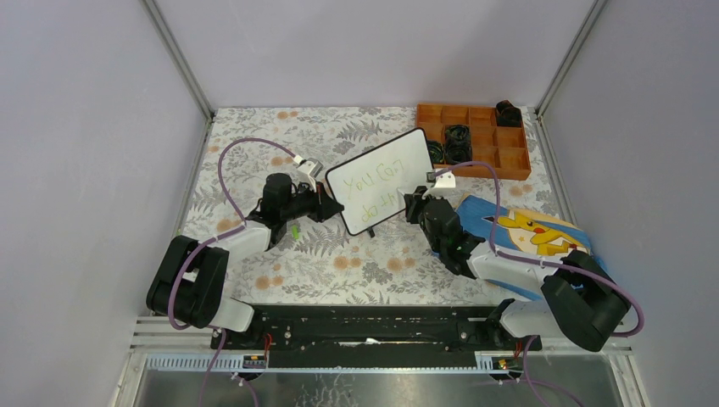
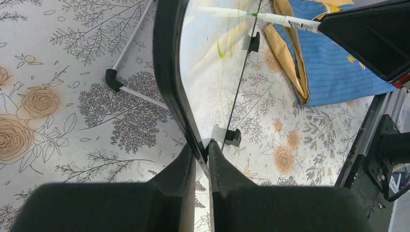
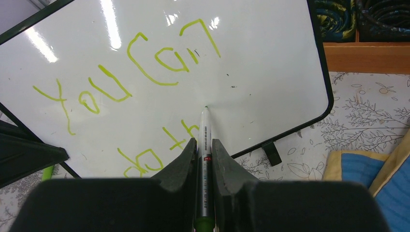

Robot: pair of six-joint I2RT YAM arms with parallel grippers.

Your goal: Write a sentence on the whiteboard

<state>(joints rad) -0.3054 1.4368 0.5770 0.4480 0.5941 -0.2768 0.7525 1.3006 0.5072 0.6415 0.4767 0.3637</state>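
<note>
fingers of right gripper [image 3: 205, 143] clenched on slim plastic marker [image 3: 205, 126], barrel running straight ahead betw. them. tip meets or hovers at whiteboard [image 3: 261, 63]; contact cannot be told. tip lies right of the "t" in 2nd line of sentence [image 3: 145, 63]; next stroke prob. runs right onto blank gloss. left gripper [image 2: 200, 147] pinches board's thin black frame edge-on. board rigid, rounded corners, tilted, mid-table on floral mat [image 1: 339, 263].
</note>
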